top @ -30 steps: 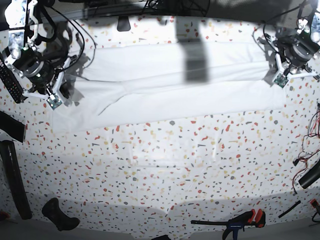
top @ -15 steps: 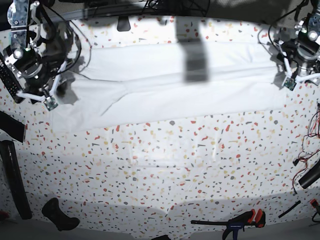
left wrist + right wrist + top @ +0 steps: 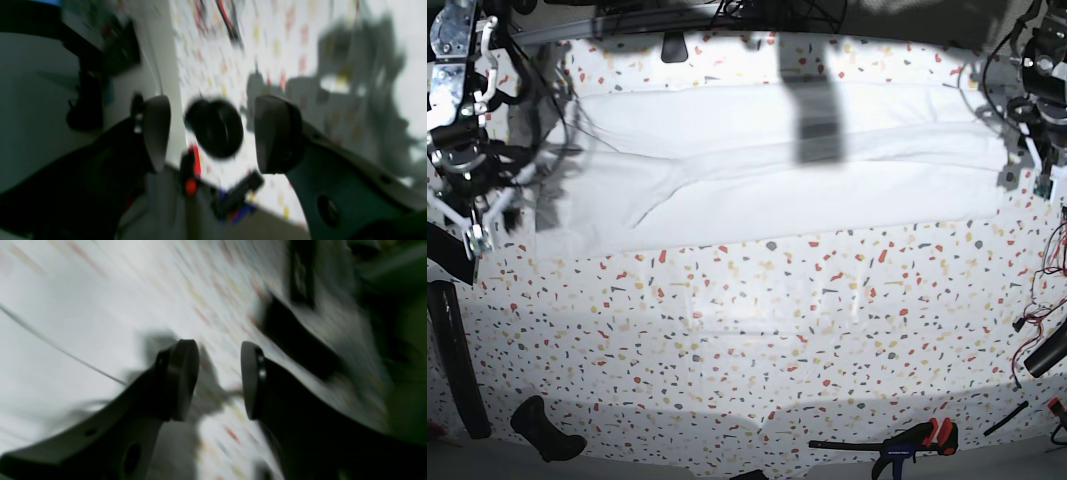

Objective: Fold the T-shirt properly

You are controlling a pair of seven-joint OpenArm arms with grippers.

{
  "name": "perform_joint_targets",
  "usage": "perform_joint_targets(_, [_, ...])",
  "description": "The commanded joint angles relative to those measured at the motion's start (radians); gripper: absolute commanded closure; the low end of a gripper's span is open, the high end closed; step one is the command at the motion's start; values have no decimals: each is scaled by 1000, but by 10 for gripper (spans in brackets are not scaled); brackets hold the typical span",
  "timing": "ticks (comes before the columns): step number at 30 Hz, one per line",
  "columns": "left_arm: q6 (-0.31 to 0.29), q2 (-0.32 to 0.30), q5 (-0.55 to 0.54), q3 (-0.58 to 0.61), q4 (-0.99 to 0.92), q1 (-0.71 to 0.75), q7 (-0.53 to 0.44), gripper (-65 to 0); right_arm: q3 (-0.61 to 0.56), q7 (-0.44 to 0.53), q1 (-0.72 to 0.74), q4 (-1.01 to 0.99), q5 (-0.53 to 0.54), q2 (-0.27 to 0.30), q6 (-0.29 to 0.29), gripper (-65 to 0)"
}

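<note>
The white T-shirt [image 3: 777, 165] lies flat as a long folded band across the far half of the speckled table [image 3: 757, 340]. My right gripper [image 3: 477, 225], on the base view's left, hangs just off the shirt's left end. In the right wrist view its jaws [image 3: 218, 380] stand apart and empty, with white cloth [image 3: 50, 340] to their left. My left gripper [image 3: 1038, 178], on the base view's right, is beside the shirt's right end. In the blurred left wrist view its jaws [image 3: 210, 133] are wide apart and empty.
A black round object [image 3: 215, 131] and a red-and-black clamp [image 3: 191, 173] lie near the table edge below the left gripper. Black items [image 3: 452, 255] and a strap [image 3: 457, 360] sit at the left edge. A clamp [image 3: 907, 440] lies at the front and cables [image 3: 1052, 260] at the right.
Both arms have moved outward off the shirt's ends: the arm on the base view's left went left and down, the other went right. The shirt stayed put.
</note>
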Motion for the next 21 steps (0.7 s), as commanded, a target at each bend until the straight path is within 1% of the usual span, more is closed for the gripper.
perform_joint_targets(1, [27,-17,16,-9,40,-5,-19,-374,7,27,20,41,62,18,3,-243])
perform_joint_targets(3, [31,-17,-30,-9,90,-8,-55,-374,7,26,40,55,214,13,45,-243])
perform_joint_targets(4, [29,-17,-76,-9,112,-8,-80,-374,7,26,48,51,255,6,82,-243])
perform_joint_targets(5, [25,-17,-129,-9,130,-8,-113,-374,7,27,53,43,265,-7,125,-243])
perform_joint_targets(6, [4,-16,-189,-9,139,-9,-151,-374,7,27,55,28,265,-24,154,-243])
perform_joint_targets(7, [-35,-16,-250,-9,142,-11,-179,-374,7,28,55,8,266,-40,175,-243])
perform_joint_targets(9, [-127,7,-353,-8,134,-26,-195,-374,7,32,55,-48,264,-77,209,-242])
perform_joint_targets(12, [-245,79,-449,-8,85,-40,-217,-374,7,51,55,-148,252,-128,274,-242])
perform_joint_targets(14, [-296,134,-459,-8,29,-42,-223,-374,7,89,55,-219,208,-154,315,-242])
perform_joint_targets(15, [-307,159,-446,-8,-5,-41,-221,-374,6,117,55,-257,180,-162,325,-242])
perform_joint_targets(18, [-309,216,-371,-8,-117,-41,-216,-374,6,190,58,-384,134,-167,328,-242])
perform_joint_targets(21, [-308,234,-336,-8,-201,-40,-211,-374,6,197,84,-510,100,-166,328,-242])
